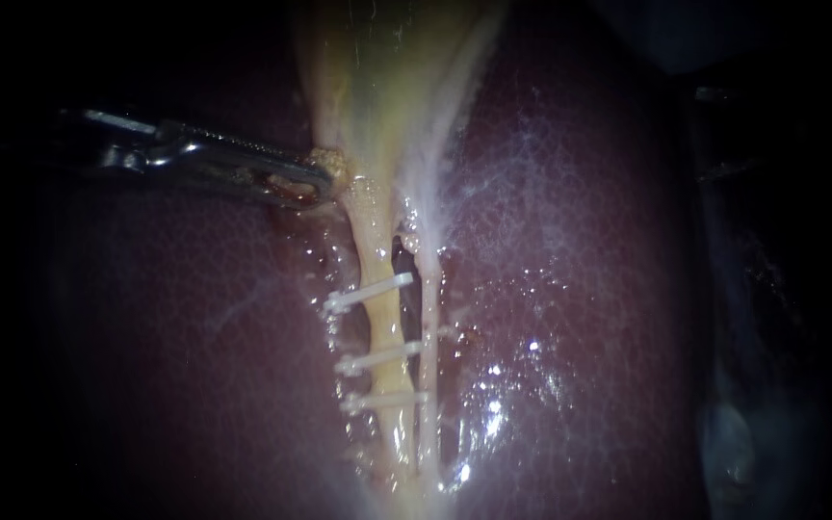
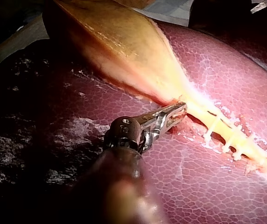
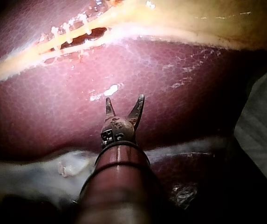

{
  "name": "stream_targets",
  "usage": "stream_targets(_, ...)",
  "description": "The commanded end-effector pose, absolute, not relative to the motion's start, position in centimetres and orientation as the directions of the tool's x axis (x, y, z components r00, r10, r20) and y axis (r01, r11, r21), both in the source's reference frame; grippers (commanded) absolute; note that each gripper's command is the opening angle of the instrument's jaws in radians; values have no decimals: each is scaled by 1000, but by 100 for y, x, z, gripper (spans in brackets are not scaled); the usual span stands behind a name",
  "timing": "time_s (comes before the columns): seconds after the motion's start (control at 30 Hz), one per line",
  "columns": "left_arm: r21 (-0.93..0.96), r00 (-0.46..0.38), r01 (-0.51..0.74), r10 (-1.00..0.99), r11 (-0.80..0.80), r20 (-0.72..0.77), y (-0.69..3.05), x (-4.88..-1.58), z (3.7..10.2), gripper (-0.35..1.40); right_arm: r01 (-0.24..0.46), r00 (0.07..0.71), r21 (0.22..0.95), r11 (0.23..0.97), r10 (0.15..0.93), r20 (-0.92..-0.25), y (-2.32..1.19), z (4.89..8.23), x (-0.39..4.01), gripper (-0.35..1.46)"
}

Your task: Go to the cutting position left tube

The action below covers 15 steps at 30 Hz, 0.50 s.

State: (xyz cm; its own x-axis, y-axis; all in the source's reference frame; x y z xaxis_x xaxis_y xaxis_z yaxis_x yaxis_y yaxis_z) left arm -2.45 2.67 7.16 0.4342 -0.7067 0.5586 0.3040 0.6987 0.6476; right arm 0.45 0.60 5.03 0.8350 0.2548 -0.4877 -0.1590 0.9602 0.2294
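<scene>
Our left tool was clamped on the gallbladder at its neck; three clips crossed the left tube. Our right tool hung over the liver, jaws apart.

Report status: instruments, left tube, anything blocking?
Left instrument shut on gallbladder neck. Right instrument open over liver, not at left tube. Three clips on it; nothing seen in the way.

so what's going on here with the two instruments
The left instrument has its jaws shut on the gallbladder edge, where it narrows into the left tube, which carries white clips. The right instrument hangs over the liver with jaws open, well short of the tubes and outside the endoscope view.
</scene>
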Motion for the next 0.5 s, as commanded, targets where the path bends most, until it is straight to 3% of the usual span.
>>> stream_targets(0.03, 648, 434, 304, -707, 698, 558, 267, -245, 716, -35, -160, 835, 230, 960, 255, -487, 61, 503, 45, 145)
stream_targets(0.27, 657, 430, 302, -714, 691, 553, 272, -240, 705, -35, -160, 835, 230, 960, 256, -487, 61, 503, 47, 145)
stream_targets(0.5, 673, 372, 313, -739, 670, 562, 302, -210, 655, -35, -159, 834, 232, 960, 256, -488, 60, 503, 47, 145)
